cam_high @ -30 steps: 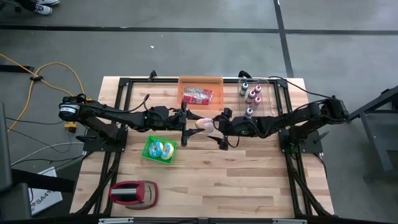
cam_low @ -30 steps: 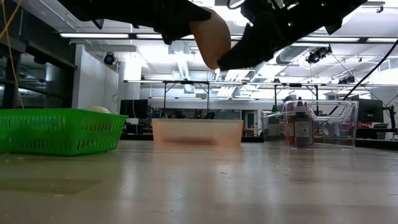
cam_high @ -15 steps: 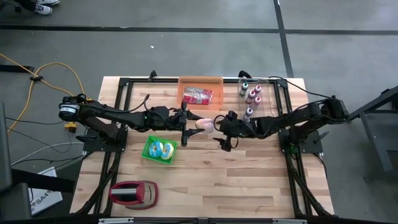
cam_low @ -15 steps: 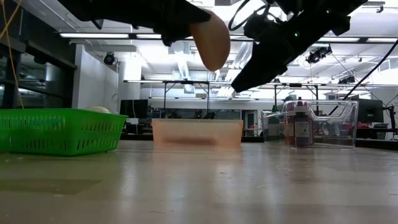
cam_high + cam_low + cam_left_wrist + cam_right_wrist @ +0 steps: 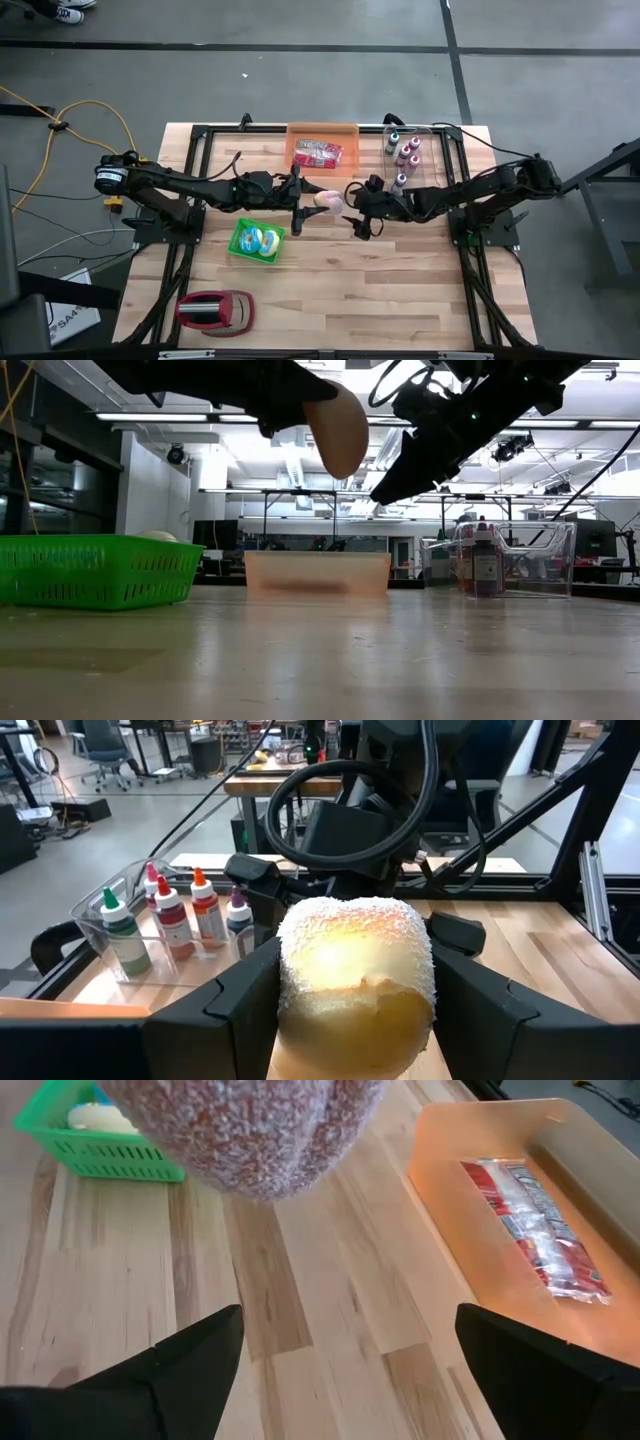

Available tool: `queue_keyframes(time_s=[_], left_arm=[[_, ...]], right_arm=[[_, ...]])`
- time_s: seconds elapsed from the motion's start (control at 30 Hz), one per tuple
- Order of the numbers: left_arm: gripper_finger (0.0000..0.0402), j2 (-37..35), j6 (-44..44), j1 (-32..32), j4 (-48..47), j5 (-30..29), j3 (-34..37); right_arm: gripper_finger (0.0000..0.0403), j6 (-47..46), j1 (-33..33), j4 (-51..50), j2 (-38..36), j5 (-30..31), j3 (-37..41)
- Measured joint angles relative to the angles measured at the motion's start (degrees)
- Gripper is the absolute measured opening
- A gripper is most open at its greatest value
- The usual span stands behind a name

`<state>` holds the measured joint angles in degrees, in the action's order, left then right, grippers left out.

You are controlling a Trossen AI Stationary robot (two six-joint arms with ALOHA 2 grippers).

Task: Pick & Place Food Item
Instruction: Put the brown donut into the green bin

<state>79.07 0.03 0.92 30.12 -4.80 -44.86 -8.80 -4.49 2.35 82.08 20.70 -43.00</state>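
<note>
Pale and sugar-dusted, the doughnut-like pastry hung above the middle of the wooden table, pinched between the fingers of the left gripper. It touched nothing below it in the low view. The right gripper hovered just beside it, its fingers spread wide and holding nothing. An orange tray with a red packet lay at the far edge of the table. Beside it stood a clear bin of small bottles. A green basket sat nearer, under the left arm.
</note>
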Motion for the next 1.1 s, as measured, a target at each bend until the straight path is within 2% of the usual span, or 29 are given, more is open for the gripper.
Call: queue_keyframes(time_s=[0.33,0.67,0.97,1.1], left_arm=[[0.0208,-2.74,-0.06,1.39,-4.61,0.00,0.00],[0.0208,-8.28,-1.45,2.35,-15.22,0.02,0.00],[0.0208,-8.61,-4.73,2.35,-24.02,0.04,0.00],[0.0208,-8.61,-4.83,2.29,-24.54,0.03,0.00]], right_arm=[[0.0352,-0.01,0.00,0.02,0.00,-0.10,0.00],[0.0352,0.00,0.00,0.04,-0.02,-0.12,0.00],[0.0352,0.00,0.00,0.02,-0.02,-0.12,0.00],[0.0352,0.00,0.00,0.02,-0.02,-0.10,0.00]])
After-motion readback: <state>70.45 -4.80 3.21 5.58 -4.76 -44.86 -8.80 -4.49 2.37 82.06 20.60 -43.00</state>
